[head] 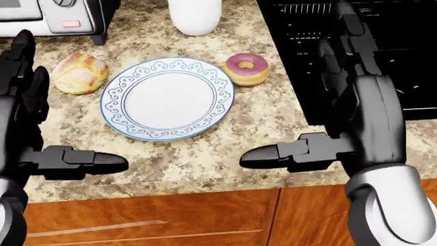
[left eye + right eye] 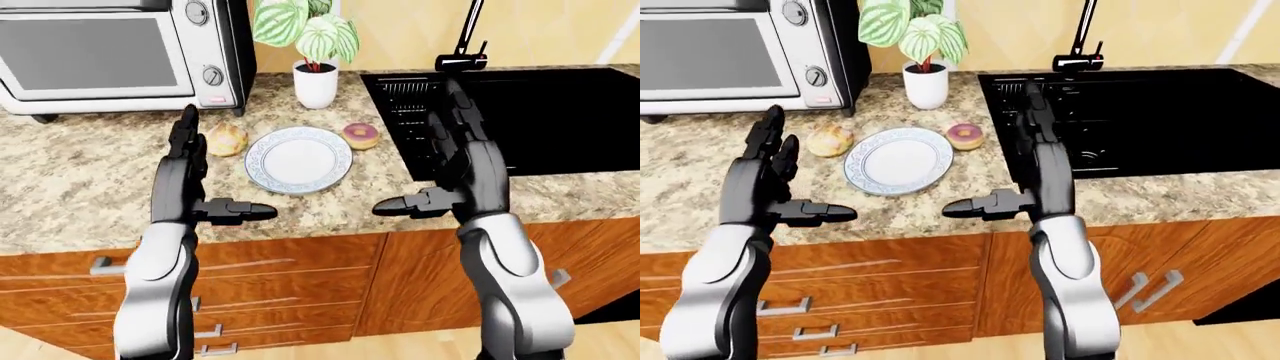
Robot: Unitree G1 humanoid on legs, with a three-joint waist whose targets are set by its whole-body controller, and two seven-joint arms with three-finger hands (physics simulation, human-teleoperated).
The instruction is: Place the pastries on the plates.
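Observation:
A white plate [image 1: 167, 97] with a blue patterned rim lies empty on the speckled stone counter [image 1: 205, 159], in the middle of the head view. A pink-frosted donut [image 1: 246, 69] sits just off its upper right rim. A golden bread roll [image 1: 80, 73] rests beside its left rim. My left hand [image 1: 68, 107] hovers open at the left, fingers up and thumb pointing right, below the roll. My right hand [image 1: 293, 87] is open over the counter's right part and the sink edge, thumb pointing left. Neither hand touches anything.
A toaster oven [image 2: 100, 52] stands at the upper left of the counter, and a potted plant [image 2: 315, 45] in a white pot sits above the plate. A black sink [image 2: 540, 112] with a faucet [image 2: 465, 45] fills the right. Wooden drawers [image 2: 270, 292] lie below the counter edge.

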